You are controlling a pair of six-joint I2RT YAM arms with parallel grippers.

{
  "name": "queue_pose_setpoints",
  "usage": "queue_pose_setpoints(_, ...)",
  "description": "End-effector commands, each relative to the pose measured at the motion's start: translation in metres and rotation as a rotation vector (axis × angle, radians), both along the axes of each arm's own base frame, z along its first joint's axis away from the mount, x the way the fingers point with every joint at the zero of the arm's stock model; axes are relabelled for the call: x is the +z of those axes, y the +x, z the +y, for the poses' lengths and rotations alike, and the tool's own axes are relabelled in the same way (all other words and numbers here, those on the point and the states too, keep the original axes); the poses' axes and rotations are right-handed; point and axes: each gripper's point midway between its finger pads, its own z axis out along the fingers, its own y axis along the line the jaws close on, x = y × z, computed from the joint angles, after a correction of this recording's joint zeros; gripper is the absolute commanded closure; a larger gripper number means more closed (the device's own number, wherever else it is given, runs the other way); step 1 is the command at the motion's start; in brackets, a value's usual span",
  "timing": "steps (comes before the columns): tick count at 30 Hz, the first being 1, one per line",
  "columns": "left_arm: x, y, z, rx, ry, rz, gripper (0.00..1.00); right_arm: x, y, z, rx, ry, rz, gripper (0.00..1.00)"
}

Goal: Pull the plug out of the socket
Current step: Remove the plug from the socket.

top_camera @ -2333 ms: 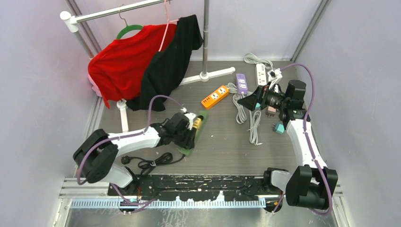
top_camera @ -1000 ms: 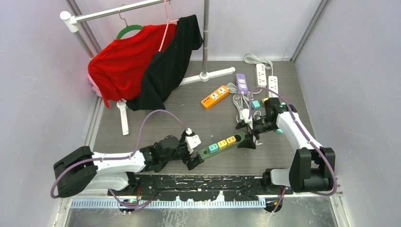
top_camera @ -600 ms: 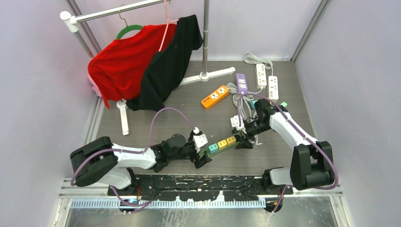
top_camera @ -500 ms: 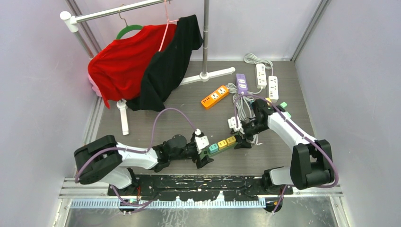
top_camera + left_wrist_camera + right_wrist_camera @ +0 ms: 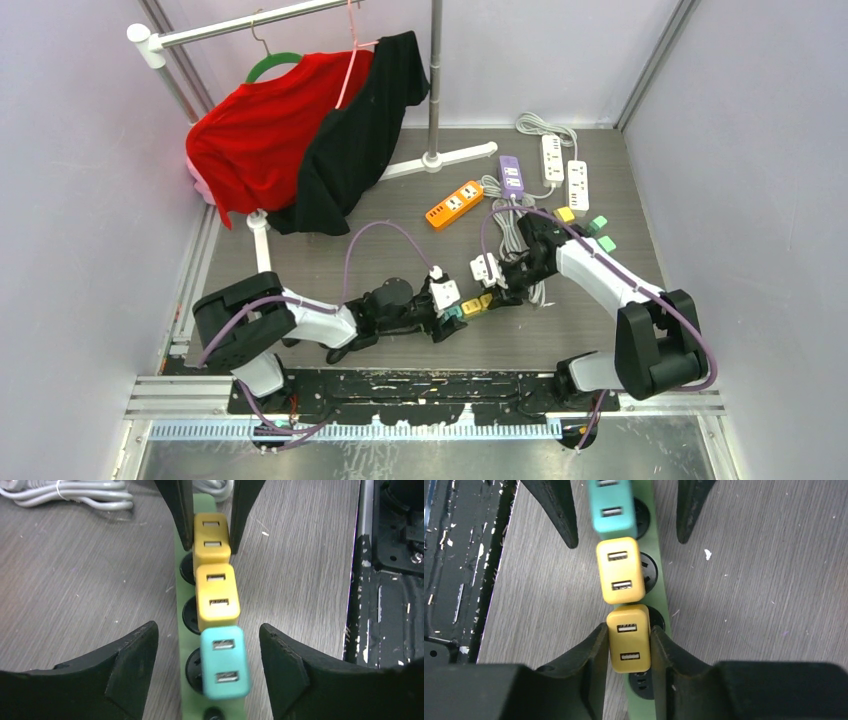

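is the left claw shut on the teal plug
No, the left claw stands wide open, fingers clear of the teal plug.

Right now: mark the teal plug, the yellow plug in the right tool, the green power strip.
teal plug (image 5: 225, 662), left wrist view, top face
yellow plug (image 5: 627, 641), right wrist view, top face
green power strip (image 5: 661, 587), right wrist view, bare edge

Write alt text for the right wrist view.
The right gripper clamps the nearest yellow plug on a green power strip lying on a grey table. A second yellow plug and a teal plug follow in line, and the left gripper, open, straddles the teal plug without touching it.
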Motion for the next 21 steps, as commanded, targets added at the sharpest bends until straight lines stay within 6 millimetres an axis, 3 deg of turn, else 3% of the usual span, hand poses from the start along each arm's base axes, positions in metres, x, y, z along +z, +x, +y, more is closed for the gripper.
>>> queue_pose_setpoints(1, 0.039, 0.009, -0.018, -0.004, -0.105, -0.074, 0.28, 0.009, -0.009, 0.005, 0.032, 0.034, -0.009, 0.71)
queue_pose_setpoints(8, 0.033, 0.004, -0.017, -0.023, -0.081, -0.046, 0.33, 0.021, -0.023, 0.016, 0.048, 0.096, 0.041, 0.87)
queue_pose_setpoints(12, 0.027, -0.001, -0.016, -0.044, -0.054, -0.03, 0.42, 0.019, -0.032, 0.023, 0.09, 0.106, 0.042, 0.89)
queue_pose_setpoints(18, 0.021, -0.006, -0.014, -0.063, -0.033, -0.006, 0.47, 0.012, -0.039, 0.028, 0.139, 0.095, 0.036, 0.9)
queue_pose_setpoints(21, 0.015, -0.008, -0.013, -0.065, -0.024, 0.01, 0.55, 0.013, -0.038, 0.028, 0.139, 0.093, 0.028, 0.9)
